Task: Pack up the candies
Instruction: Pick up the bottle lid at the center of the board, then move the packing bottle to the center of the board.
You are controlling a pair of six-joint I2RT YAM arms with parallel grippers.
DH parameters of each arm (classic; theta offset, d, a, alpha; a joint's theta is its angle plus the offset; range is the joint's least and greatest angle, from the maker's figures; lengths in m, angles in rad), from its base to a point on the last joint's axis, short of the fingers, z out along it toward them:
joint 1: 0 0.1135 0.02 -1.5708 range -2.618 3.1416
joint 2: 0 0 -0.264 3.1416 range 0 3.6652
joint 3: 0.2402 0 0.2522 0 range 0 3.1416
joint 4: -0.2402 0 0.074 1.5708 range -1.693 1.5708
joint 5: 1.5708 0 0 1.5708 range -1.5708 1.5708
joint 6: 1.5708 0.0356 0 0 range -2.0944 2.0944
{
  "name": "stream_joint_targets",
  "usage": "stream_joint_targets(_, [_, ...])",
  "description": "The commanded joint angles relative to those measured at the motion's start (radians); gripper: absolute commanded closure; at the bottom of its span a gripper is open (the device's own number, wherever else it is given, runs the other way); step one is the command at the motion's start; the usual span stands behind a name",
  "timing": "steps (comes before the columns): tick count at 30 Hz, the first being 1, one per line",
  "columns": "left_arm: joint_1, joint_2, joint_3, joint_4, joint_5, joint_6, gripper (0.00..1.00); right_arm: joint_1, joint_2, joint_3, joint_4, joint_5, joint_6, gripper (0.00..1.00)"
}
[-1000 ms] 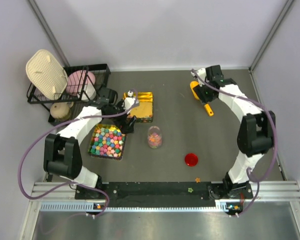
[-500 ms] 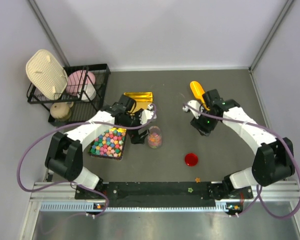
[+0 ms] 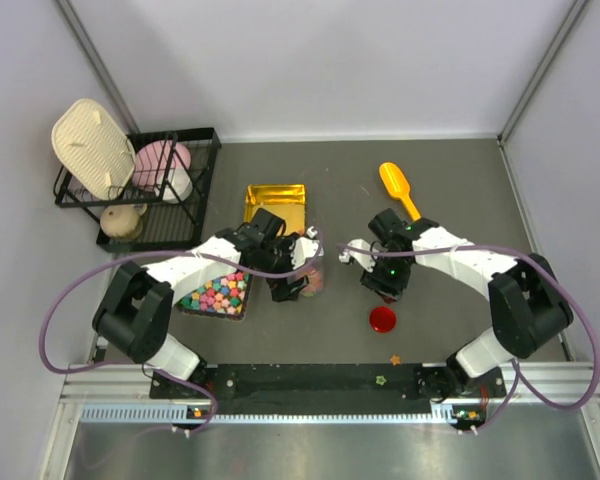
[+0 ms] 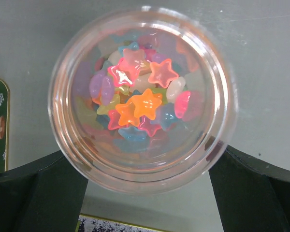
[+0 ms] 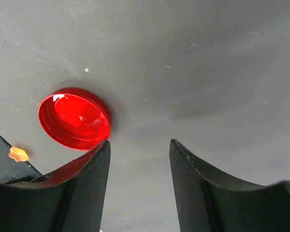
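Observation:
The candies [image 4: 140, 104] are small star-shaped pieces in orange, pink, blue and pale colours, lying in a clear round jar [image 4: 142, 96] with no lid on it. In the top view the jar [image 3: 313, 268] stands mid-table. My left gripper [image 4: 145, 154] is open wide, with one finger on each side of the jar's lower part; whether they touch it I cannot tell. A red lid [image 5: 75, 117] lies flat on the table, also seen in the top view [image 3: 383, 319]. My right gripper [image 5: 139, 145] hangs open just behind the lid, nothing between its fingers.
A tray of chunky bright candies [image 3: 215, 293] sits left of the jar, and a gold tray [image 3: 276, 203] behind it. An orange scoop [image 3: 398, 186] lies at the back right. A black dish rack [image 3: 140, 180] stands far left. Loose stars [image 3: 394, 359] lie by the near rail.
My left gripper came from the gold tray forward and right to straddle the jar. My right arm swung from the scoop at the back to just behind the red lid, its jaws narrowing.

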Motion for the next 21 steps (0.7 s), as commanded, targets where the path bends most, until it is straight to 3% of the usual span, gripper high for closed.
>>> stream_joint_targets(1, [-0.002, -0.063, -0.047, 0.148, 0.001, -0.059, 0.01, 0.037, 0.019, -0.031, 0.055, 0.014, 0.044, 0.49])
stream_joint_targets(15, [0.0, -0.116, -0.132, 0.266, -0.007, -0.115, 0.01, 0.114, 0.076, -0.087, 0.095, 0.09, 0.098, 0.54])
stream_joint_targets(18, [0.0, -0.129, -0.132, 0.265, -0.01, -0.113, 0.01, 0.116, 0.085, -0.099, 0.118, 0.118, 0.107, 0.63])
stream_joint_targets(21, [0.0, -0.13, -0.132, 0.261, -0.002, -0.113, 0.01, 0.116, 0.085, -0.108, 0.132, 0.136, 0.113, 0.81])
